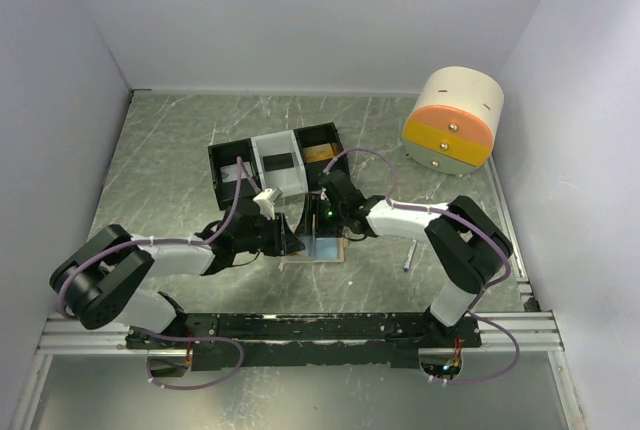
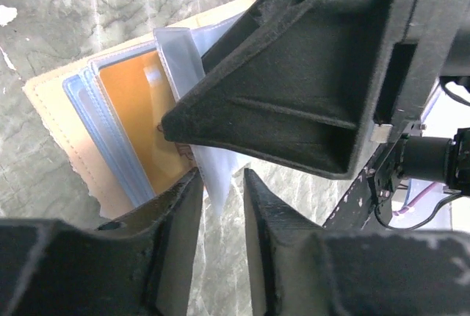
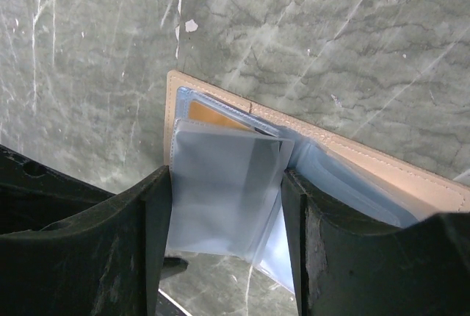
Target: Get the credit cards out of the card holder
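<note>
card holder lies open on the tabletop between the two end effectors, so that its clear pockets are exposed. one sleeve is clamped edge to edge by the right end effector and stood up, probably to uncover the orange card beneath. the left end effector is released, jaws apart around a sleeve corner, seemingly placed to reach that card.

Three-compartment tray, cream drum with orange-yellow face, thin pen
</note>
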`<action>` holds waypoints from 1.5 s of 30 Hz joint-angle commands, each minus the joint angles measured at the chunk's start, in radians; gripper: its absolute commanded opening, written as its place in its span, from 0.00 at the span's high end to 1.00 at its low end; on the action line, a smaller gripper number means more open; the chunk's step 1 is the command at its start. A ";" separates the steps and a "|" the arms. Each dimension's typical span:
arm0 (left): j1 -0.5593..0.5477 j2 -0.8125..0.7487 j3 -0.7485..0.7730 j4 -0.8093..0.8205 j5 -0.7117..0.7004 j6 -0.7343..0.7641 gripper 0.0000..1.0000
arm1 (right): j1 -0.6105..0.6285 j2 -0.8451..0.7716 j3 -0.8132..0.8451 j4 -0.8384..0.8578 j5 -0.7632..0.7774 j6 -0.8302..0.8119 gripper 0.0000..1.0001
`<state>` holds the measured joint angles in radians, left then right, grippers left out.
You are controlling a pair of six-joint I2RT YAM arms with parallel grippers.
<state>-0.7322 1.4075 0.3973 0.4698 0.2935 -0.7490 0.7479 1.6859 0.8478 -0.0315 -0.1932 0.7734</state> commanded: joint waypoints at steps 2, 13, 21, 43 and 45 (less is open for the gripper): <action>-0.009 0.036 0.036 0.081 0.062 0.005 0.62 | -0.009 -0.036 0.018 -0.093 -0.037 -0.042 0.41; -0.037 0.096 0.103 0.089 0.106 0.027 0.48 | -0.038 -0.150 0.057 -0.232 0.110 -0.056 0.28; -0.094 0.123 0.178 0.024 0.093 0.065 0.44 | -0.129 -0.284 -0.030 -0.241 0.176 -0.024 0.28; -0.106 -0.071 0.149 -0.268 -0.284 0.063 0.41 | -0.139 -0.280 -0.170 0.013 -0.102 0.016 0.58; -0.106 -0.088 0.142 -0.282 -0.313 0.047 0.41 | -0.139 -0.263 -0.183 0.055 -0.142 0.030 0.60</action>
<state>-0.8341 1.3567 0.5594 0.2699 0.1097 -0.6788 0.6117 1.3945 0.6918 -0.0719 -0.2497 0.7753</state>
